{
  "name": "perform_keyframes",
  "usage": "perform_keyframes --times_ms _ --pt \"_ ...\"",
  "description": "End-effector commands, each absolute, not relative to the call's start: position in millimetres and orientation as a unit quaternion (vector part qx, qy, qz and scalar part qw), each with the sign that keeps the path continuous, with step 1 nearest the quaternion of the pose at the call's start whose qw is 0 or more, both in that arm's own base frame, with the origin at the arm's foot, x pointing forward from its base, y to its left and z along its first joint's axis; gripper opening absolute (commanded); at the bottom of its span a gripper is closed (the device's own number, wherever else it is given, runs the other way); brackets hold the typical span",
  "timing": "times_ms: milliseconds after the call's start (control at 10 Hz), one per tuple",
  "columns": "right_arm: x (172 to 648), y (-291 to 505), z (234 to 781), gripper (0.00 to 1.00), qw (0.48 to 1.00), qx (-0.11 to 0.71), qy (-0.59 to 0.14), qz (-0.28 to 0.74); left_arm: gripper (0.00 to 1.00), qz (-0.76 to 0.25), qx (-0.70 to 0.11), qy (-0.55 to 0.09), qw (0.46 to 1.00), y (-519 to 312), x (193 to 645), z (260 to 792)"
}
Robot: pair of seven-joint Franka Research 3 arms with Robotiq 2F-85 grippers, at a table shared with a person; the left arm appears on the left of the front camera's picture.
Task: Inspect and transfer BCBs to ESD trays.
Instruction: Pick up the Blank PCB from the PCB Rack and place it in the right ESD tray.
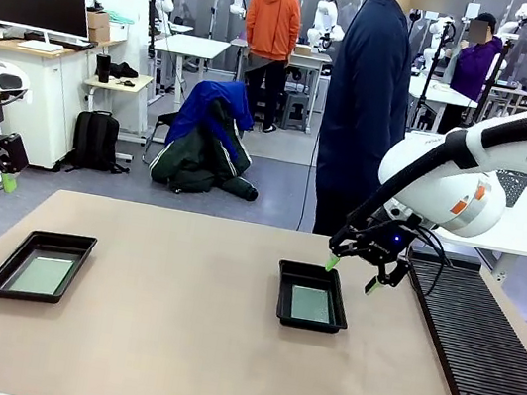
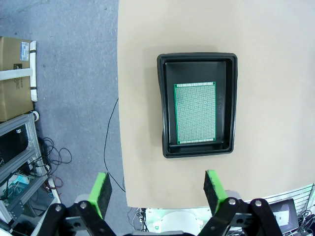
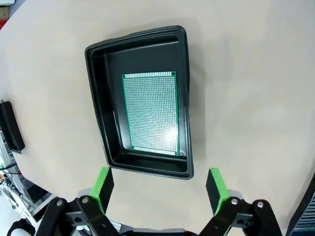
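Two black trays sit on the brown table (image 1: 180, 345), and each one has a green board lying flat inside it. One tray (image 1: 39, 265) is over on the robot's left side, with its board (image 1: 40, 274) on the floor of the tray. The other tray (image 1: 312, 295) is near the middle, and its board (image 1: 310, 304) rests flat in it too. The right gripper (image 1: 353, 265) hangs in the air just above the far right corner of that middle tray. Its fingers are spread wide apart and hold nothing. The left gripper (image 2: 157, 192) is high up off the left edge of the table, looking down at the left tray. Its fingers are wide apart too, and it holds nothing. A long black ribbed rack (image 1: 477, 342) lies on the right side of the table, and no boards stand in it. A person in a dark coat (image 1: 364, 103) stands at the far side. I think both boards are already put away, so the placing step looks finished.
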State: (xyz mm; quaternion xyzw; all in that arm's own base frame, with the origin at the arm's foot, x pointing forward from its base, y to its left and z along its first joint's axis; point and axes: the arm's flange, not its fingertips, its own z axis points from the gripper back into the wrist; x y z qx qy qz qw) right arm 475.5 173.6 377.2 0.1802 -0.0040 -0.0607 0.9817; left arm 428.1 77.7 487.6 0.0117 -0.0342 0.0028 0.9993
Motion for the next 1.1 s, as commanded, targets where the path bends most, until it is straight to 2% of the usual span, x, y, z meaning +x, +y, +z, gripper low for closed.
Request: perform_keyframes --times_ms 0,1000 --pt "471.1 179.6 384.7 1.00 0.983 0.169 0.002 -0.067 1.00 0.011 0.013 -0.036 0.999 76.9 426.4 487.0" --pt "474.1 173.9 381.8 1.00 0.982 0.178 -0.005 -0.060 1.00 0.011 0.013 -0.036 0.999 76.9 426.4 487.0"
